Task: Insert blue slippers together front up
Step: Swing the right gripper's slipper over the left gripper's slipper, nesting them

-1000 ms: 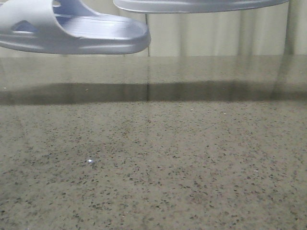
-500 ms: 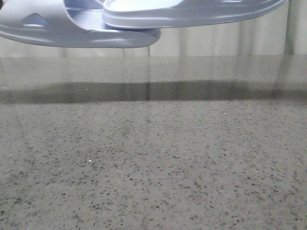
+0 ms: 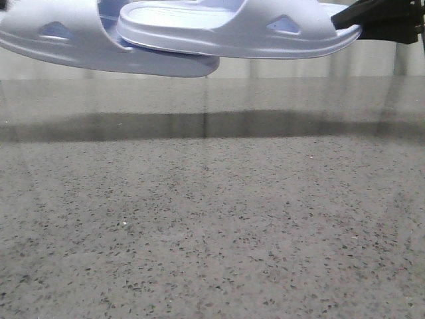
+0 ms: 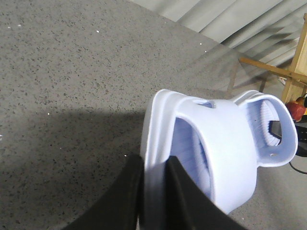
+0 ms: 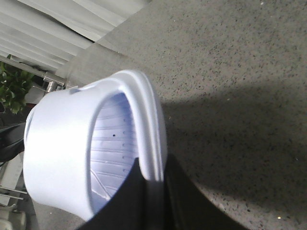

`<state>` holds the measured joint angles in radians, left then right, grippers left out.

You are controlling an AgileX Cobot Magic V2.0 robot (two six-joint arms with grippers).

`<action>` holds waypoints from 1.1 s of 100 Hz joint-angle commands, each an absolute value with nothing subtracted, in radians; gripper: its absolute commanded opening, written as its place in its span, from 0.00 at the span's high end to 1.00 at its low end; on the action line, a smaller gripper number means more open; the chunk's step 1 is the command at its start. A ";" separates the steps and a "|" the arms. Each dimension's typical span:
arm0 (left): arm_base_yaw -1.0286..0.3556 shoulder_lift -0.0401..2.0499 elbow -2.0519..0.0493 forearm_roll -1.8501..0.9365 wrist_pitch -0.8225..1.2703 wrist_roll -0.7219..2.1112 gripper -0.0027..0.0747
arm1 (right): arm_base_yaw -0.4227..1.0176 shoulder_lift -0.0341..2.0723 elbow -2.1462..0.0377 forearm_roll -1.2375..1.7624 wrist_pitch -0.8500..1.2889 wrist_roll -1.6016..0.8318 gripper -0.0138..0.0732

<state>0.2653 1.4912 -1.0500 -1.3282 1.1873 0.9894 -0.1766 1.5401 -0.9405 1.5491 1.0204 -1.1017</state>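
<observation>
Two pale lavender-blue slippers hang in the air at the top of the front view, high above the table. The left slipper point(image 3: 60, 33) has its wide strap and a triangular cut-out showing. The right slipper point(image 3: 239, 30) overlaps it, its heel end laid over the left slipper's footbed. My left gripper point(image 4: 154, 165) is shut on the sole edge of the left slipper point(image 4: 216, 143). My right gripper point(image 5: 152, 170) is shut on the toe edge of the right slipper point(image 5: 72, 148), whose ribbed footbed shows. The right gripper's dark fingers point(image 3: 378, 20) show at the top right of the front view.
A dark speckled stone tabletop point(image 3: 212, 219) lies under the slippers. Pale curtains point(image 3: 279, 56) hang behind it. A wooden frame point(image 4: 292, 67) and a red object point(image 4: 295, 110) stand beyond the table on one side, a green plant point(image 5: 14, 88) on the other.
The right slipper has come down and to the left, sliding over the left slipper. The left slipper has shifted a little. The right gripper's fingers have come into the front view.
</observation>
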 commanded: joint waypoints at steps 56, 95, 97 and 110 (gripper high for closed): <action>0.164 1.455 -1.079 -1.451 1.267 0.996 0.94 | 0.060 1.757 -1.086 1.721 1.160 -1.250 0.96; 0.143 1.455 -1.079 -1.466 1.267 0.996 0.94 | 0.110 1.793 -1.130 1.713 1.169 -1.248 0.96; 0.141 1.455 -1.079 -1.466 1.267 0.996 0.94 | 0.113 1.793 -1.137 1.713 1.169 -1.248 0.96; 0.138 1.455 -1.079 -1.459 1.267 0.996 0.94 | 0.130 1.793 -1.166 1.713 1.171 -1.248 0.96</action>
